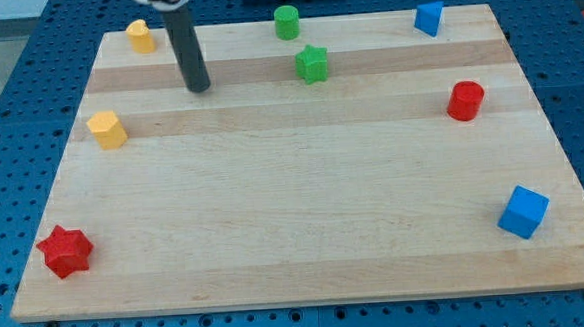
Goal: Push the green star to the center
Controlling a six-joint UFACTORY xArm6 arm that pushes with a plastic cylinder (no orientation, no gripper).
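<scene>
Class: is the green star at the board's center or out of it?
Out of it: the green star sits near the board's top edge, my tip to its left.

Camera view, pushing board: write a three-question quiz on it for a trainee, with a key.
1. True or false: my tip is touching the green star.
2. Which block lies nearest the green star? A) red cylinder B) green cylinder C) red star
3. Fill in: from the green star, the board's centre lies toward the view's ____.

Key
1. False: the tip stands apart from it, off to the view's left.
2. B: it sits just above the star, near the board's top edge.
3. Bottom: the star lies in the upper part of the board.
</scene>
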